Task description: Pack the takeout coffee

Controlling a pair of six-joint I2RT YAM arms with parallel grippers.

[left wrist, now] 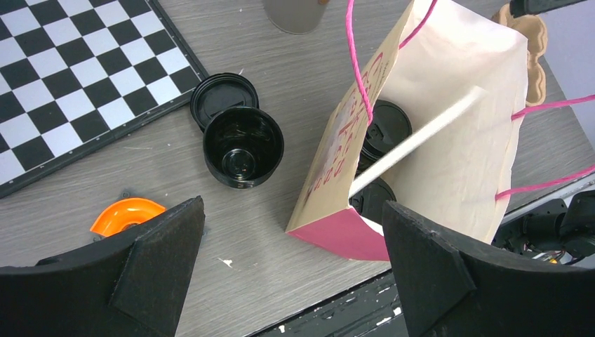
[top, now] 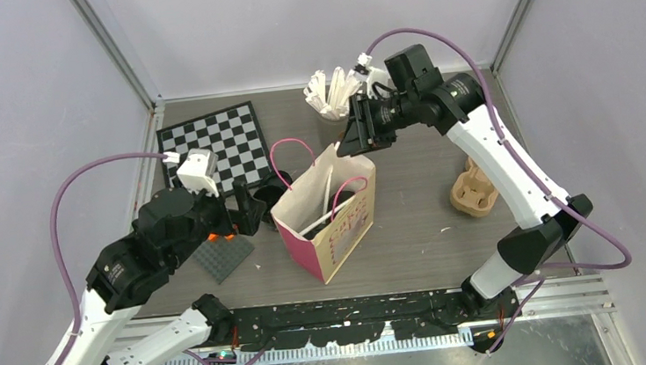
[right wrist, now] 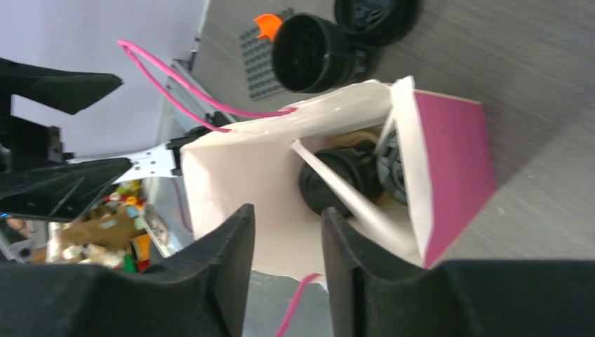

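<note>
Two lidded cups are already down in the bag, side by side at the bottom. A white stick leans across them, from the floor of the bag up to its rim. The bag stands upright and open in the middle of the worktop, its pink handles splayed out.

One open cup is not packed. It stands upright on the worktop just left of the bag and looks empty. Its lid lies flat behind it, touching both the cup and the edge of the checkerboard. To my eye the job is most of the way there but not finished: that cup wants its lid pressed on, then it has to go in with the others. Whether a third will fit beside the two I cannot judge from here.

The right jaws hang just above the bag's mouth, a little apart with nothing between them; the bag's inner wall shows through the gap. The left jaws are spread wide and empty, well above the worktop. The bag's near corner and the open cup lie ahead of them, and they touch neither.

Off to the right the carrier sits empty, well apart from the bag, and the cup of sticks stands behind the bag. I cannot tell whether either is meant to go in. An orange piece near the left jaws seems to have no part in this.
</note>
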